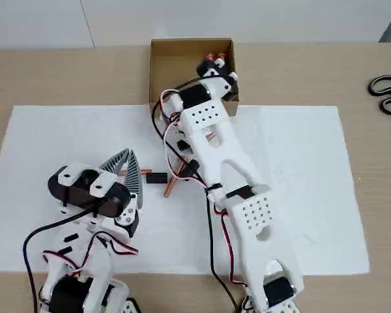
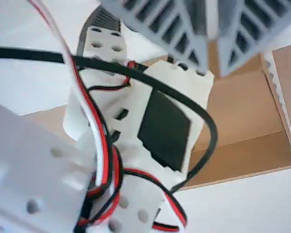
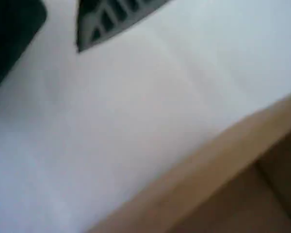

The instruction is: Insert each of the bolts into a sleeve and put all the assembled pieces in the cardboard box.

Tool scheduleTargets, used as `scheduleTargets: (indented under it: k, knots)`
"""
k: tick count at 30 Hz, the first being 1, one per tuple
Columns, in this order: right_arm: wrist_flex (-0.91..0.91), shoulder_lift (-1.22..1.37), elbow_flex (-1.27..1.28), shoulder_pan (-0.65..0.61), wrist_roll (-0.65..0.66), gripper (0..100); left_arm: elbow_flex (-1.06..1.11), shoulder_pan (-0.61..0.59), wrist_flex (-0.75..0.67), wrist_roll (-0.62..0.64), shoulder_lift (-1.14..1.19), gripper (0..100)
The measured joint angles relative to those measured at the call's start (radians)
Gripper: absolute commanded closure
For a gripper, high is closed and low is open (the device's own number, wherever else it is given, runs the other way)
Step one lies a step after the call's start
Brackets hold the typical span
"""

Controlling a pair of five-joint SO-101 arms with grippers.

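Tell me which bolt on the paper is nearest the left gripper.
The level bolt with the black sleeve at its end, right beside the left gripper. The slanted bolt is bare copper and lies farther off, by the right arm.

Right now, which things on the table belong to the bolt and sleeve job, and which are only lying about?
For the job:
- cardboard box
- copper bolt on the paper
- black sleeve near it
- copper pieces at the box's far side

Lying about:
- scissors near the table's edge
- white paper sheet under the arms
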Motion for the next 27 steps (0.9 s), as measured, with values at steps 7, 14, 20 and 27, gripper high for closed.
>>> scheduleTargets:
  k: [7, 14, 20, 27]
  knots:
    - [-0.008, 0.028, 0.000, 0.020, 0.000, 77.3, 0.000, 0.000, 0.000, 0.000, 0.000, 99]
    - [-0.038, 0.028, 0.000, 0.017, -0.002, 77.3, 0.000, 0.000, 0.000, 0.000, 0.000, 99]
    - [-0.061, 0.028, -0.002, 0.006, 0.000, 77.3, 0.000, 0.000, 0.000, 0.000, 0.000, 99]
    - [-0.080, 0.028, -0.002, -0.021, 0.000, 77.3, 0.000, 0.000, 0.000, 0.000, 0.000, 99]
